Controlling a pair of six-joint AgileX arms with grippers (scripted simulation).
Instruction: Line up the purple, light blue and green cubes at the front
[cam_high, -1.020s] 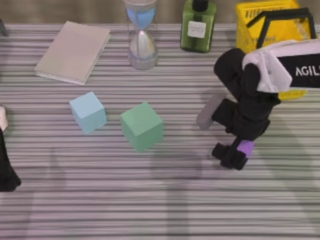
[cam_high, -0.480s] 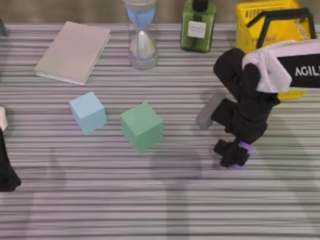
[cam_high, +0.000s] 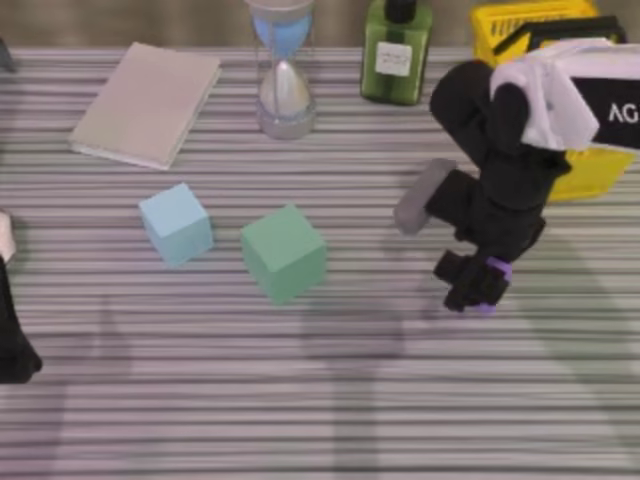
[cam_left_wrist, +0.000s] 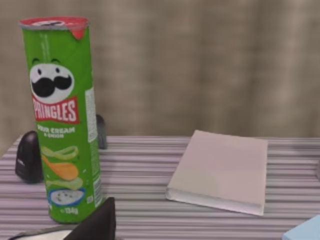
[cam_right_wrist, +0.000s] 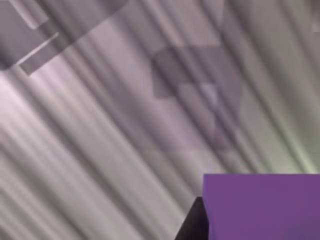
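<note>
Right end effector (cam_high: 478, 287) over right half of striped table (cam_high: 330, 400), fingers clamped on purple cube (cam_high: 496, 268); cube lifted clear of tabletop, its purple face filling corner of right wrist view (cam_right_wrist: 260, 205). Green cube (cam_high: 284, 253) mid-table, light blue cube (cam_high: 176, 223) just left of it, apart. Left arm parked at left edge; its end effector state cannot be told.
</note>
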